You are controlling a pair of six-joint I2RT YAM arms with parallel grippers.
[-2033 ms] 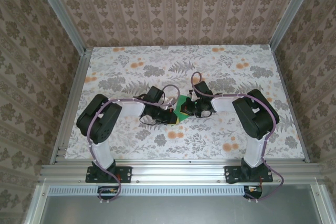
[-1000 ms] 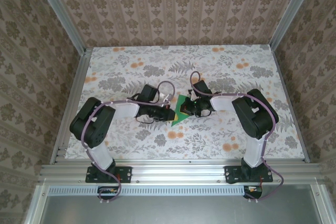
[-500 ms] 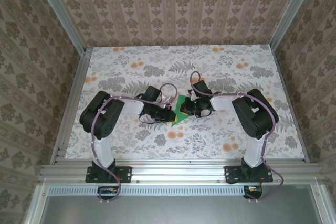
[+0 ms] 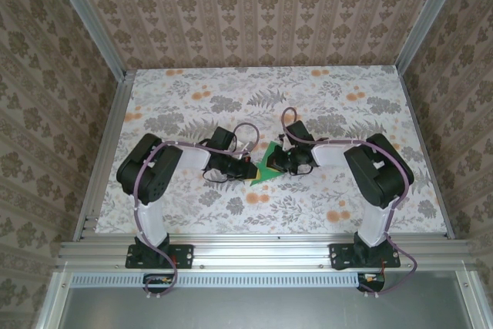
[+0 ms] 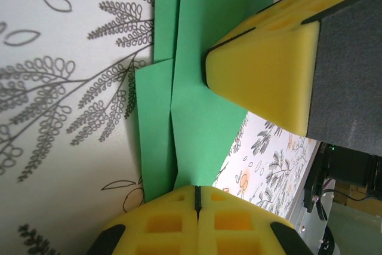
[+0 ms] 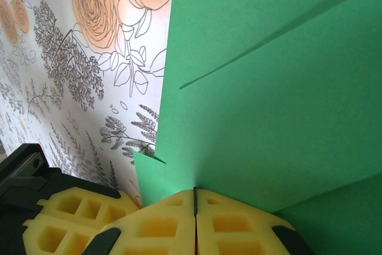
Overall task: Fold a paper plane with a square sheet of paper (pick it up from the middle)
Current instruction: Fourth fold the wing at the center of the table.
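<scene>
The floral table (image 4: 347, 98) carries both arms, which meet at its middle with the green paper sheet (image 4: 266, 166) between them. The left jaws are clenched, and the sheet's layered edge runs straight into the seam between their yellow foam pads (image 5: 161, 225). The right jaws are also clenched, pressing down on top of the sheet. From the left jaws, the right jaws' pads (image 5: 268, 70) lie ahead across the sheet and touch it.

The sheet (image 5: 203, 58) is partly folded, with overlapping flaps and a crease line showing (image 6: 268, 88). Whether it rests flat on the table or is lifted slightly cannot be told.

It looks almost weightless, thin and limp, so it probably sags wherever it is unsupported. It should keep a crease readily but crumple or tear if the two arms pull against each other. The doubled layers beside the centre crease seem the stiffest and safest place to hold.
</scene>
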